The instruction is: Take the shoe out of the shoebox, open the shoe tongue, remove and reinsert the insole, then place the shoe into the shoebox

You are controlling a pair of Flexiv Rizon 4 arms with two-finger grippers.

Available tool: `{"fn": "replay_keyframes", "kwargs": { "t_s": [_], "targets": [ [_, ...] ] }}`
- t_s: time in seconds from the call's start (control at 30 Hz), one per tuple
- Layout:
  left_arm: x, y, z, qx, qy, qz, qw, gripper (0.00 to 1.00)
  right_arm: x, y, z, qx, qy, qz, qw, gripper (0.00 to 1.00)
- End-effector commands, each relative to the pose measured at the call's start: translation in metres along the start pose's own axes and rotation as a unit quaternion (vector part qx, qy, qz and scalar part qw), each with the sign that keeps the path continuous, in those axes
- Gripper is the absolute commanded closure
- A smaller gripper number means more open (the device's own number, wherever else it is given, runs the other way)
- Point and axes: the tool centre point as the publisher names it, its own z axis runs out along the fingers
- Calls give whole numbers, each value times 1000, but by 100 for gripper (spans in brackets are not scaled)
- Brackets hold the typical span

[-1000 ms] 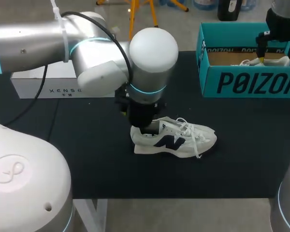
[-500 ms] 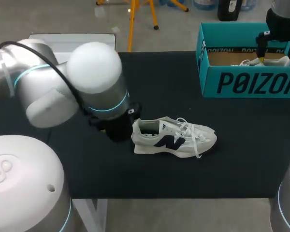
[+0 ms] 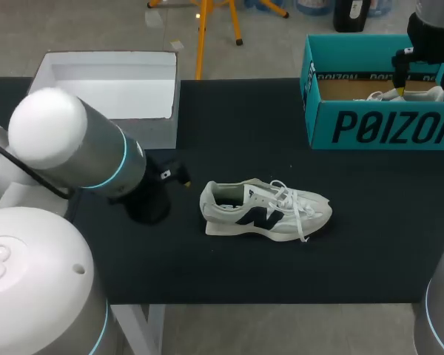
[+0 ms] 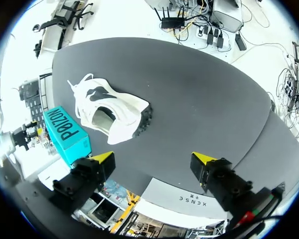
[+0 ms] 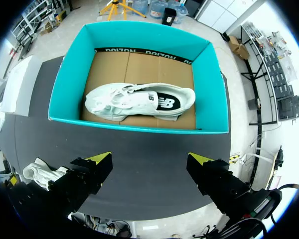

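Observation:
A white shoe with a dark logo (image 3: 266, 211) stands upright on the black table, heel opening toward my left arm. My left gripper (image 3: 179, 177) is a short way off the heel, mostly hidden by the arm. In the left wrist view it (image 4: 153, 159) is open and empty, with the shoe (image 4: 112, 109) ahead of it. My right gripper (image 3: 423, 75) hangs open over the teal shoebox (image 3: 385, 122). Its wrist view shows the open fingers (image 5: 150, 159) above the box (image 5: 65, 84), where a second white shoe (image 5: 139, 102) lies on brown cardboard.
A white open box (image 3: 107, 89) sits at the back left of the table, just behind my left arm. The table's front edge runs close below the shoe. The black mat (image 3: 281, 140) stretches between shoe and shoebox.
My left arm has pulled away from the shoe's heel toward the left, uncovering the white box. The shoe and my right arm have stayed in place.

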Motion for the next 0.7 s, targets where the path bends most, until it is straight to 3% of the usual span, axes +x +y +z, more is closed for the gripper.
{"fn": "replay_keyframes", "kwargs": {
  "t_s": [0.03,0.07,0.13,0.23,0.27,0.33,0.43,0.47,0.53,0.6,0.7],
  "targets": [
    [4,-1,0,0,-23,1,1000,0,0,-1,0,-1,0,1,1000,0],
    [6,2,-1,27,-36,-19,999,0,0,-1,0,-1,0,1,1000,0],
    [12,12,-1,139,-74,-61,986,0,0,-1,0,-1,0,1,1000,0],
    [23,27,-1,277,-129,-122,944,0,0,-1,0,-1,0,1,1000,0],
    [26,32,-1,304,-148,-141,930,0,0,-1,0,-1,0,1,1000,0],
    [30,41,-6,386,-184,-174,887,0,0,-1,0,-1,0,1,1000,0],
    [31,45,-5,441,-213,-214,845,0,0,-1,0,-1,0,1,1000,0],
    [30,44,-2,444,-212,-233,839,0,0,-1,0,-1,0,1,1000,0],
    [28,38,2,496,-235,-260,794,0,0,-1,0,-1,0,1,1000,0],
    [23,28,5,494,-223,-270,796,0,0,-1,0,-1,0,1,1000,0],
    [16,16,8,536,-213,-298,761,0,0,-1,0,-1,0,1,1000,0]
  ]
}}
